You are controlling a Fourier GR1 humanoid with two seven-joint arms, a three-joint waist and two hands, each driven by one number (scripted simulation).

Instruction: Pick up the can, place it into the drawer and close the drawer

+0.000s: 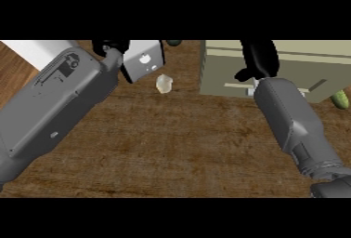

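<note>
R hand (pixel 259 58) at table's far right, black, over the drawer unit (pixel 302 69); fingers run up past the unit's top face toward the far edge, wrist at unit's front. Can't tell if fingers are spread or curled, or whether they hold anything; no can clearly visible, may be hidden under the hand, so its axis/heading can't be told. R forearm (pixel 295 125) runs from near right edge diagonally up to the unit.

L hand (pixel 113 49) at far left, mostly hidden behind big grey L forearm (pixel 55 102); only dark bits show near the far edge, touching or just beside a white-grey box (pixel 145 60) w/ small logo. Finger state can't be told.

Small pale crumpled obj (pixel 164 83) on table (pixel 178 148), just near side of box, betw the two arms, apart from both. Green obj (pixel 340 100) at right edge beside unit, partly cut off. White block (pixel 34 49) at far left corner.
</note>
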